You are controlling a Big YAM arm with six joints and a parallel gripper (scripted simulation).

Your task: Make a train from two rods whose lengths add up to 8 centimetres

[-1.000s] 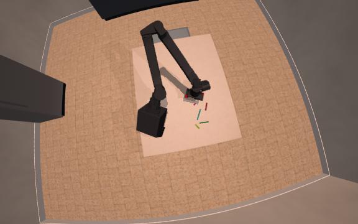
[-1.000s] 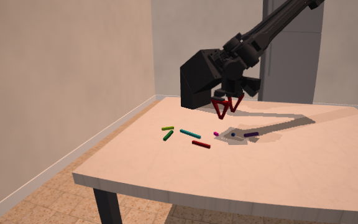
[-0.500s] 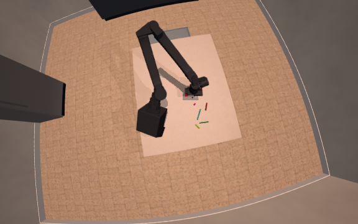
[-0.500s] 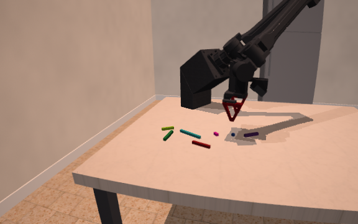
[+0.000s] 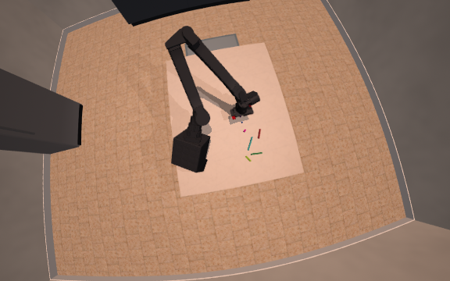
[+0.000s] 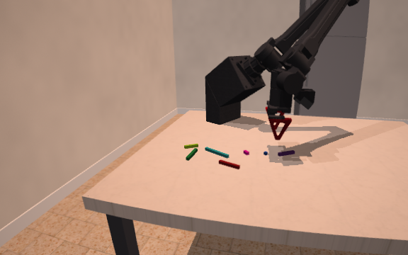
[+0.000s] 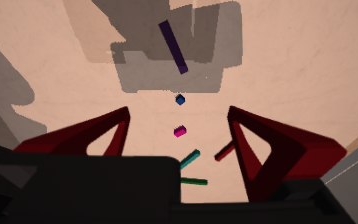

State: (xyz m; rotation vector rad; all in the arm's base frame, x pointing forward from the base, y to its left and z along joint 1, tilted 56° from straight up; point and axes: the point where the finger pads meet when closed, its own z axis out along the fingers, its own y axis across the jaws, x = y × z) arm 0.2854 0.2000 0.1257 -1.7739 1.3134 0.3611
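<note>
My gripper (image 6: 279, 132) hangs open and empty above the table, a little above and behind the purple rod (image 6: 286, 153); its red fingers frame the wrist view (image 7: 180, 135). The purple rod (image 7: 173, 46) lies flat in the arm's shadow. A small blue rod (image 6: 265, 153) (image 7: 180, 100) lies just left of it, apart. The magenta rod (image 6: 246, 152) (image 7: 180, 131) lies further left. The red rod (image 6: 229, 164) (image 5: 258, 133), turquoise rod (image 6: 217, 152) (image 7: 190, 158), green rod (image 6: 191, 154) (image 7: 194, 181) and lime rod (image 6: 191, 146) lie at the left, all apart.
The arm's black base block (image 6: 230, 88) stands at the back of the table. The table's front edge (image 6: 225, 223) runs across the near side, well away from the rods.
</note>
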